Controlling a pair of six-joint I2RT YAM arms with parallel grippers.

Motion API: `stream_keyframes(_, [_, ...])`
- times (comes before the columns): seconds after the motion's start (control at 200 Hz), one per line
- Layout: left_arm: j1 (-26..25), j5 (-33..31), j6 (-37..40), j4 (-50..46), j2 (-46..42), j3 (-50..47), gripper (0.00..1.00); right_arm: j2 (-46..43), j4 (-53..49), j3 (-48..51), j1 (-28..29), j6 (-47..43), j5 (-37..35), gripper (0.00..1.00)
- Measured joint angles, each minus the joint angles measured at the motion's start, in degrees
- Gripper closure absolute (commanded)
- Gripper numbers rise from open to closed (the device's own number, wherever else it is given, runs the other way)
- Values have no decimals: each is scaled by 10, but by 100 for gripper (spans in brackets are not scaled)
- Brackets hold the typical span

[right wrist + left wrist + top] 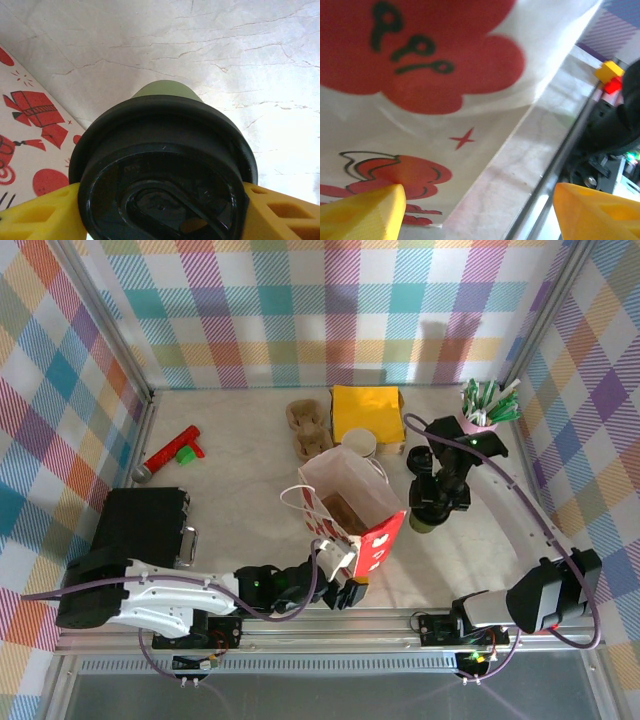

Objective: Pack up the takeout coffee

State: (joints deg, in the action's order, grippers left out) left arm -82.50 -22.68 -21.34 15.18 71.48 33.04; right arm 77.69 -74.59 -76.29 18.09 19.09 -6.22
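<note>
The takeout coffee (422, 525), in the top external view, is held in the right gripper (430, 510) just beside the paper bag (345, 490), at the bag's 3 o'clock. Whether its base meets the table (240, 480) cannot be told. The bag stands upright with its mouth open. The left gripper (352, 590) is at the bag's 6 o'clock, close to its red-printed near corner. Yellow napkins (368, 410) lie at the bag's 12 o'clock, with a stack of cups (358, 445) between them and the bag. A black case (140, 525) lies towards the bag's 9 o'clock, well apart.

Left wrist view: the left gripper (480, 210) has its jaws spread wide with nothing between them. One yellow fingertip (365, 210) is at 7 o'clock of the frame, the other at 5 o'clock. The bag's white face with red print (420, 100) runs from 12 round to 8 o'clock, and the near fingertip overlaps it; contact cannot be confirmed. The table (520, 165) shows as a pale strip at centre.

Right wrist view: the takeout coffee (162, 165) is seen from above, black lid nearest and green lower wall beyond it at 12 o'clock. The right gripper (160, 210) is closed on it, with a yellow finger (40, 215) against the lid's rim at 8 o'clock and its partner at 4 o'clock. The bag (30, 130) lies at 9 o'clock, and the table (225, 50) is beyond.
</note>
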Motion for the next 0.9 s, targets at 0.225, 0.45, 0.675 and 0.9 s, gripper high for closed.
stream_keyframes(0.225, [-1,-104,-31,2,17,5,22,-1,-55,-63,0,2,-9,41])
stream_keyframes(0.45, [2,-139,-37,-36,-4,5,23,-3,-119,-179,0,2,-19,42])
stream_keyframes(0.675, [5,-139,-37,-90,-67,2,24,-2,-169,-280,10,10,-24,42])
stream_keyframes(0.9, [7,-97,-17,-112,-97,-11,25,43,-176,-402,76,30,-42,43])
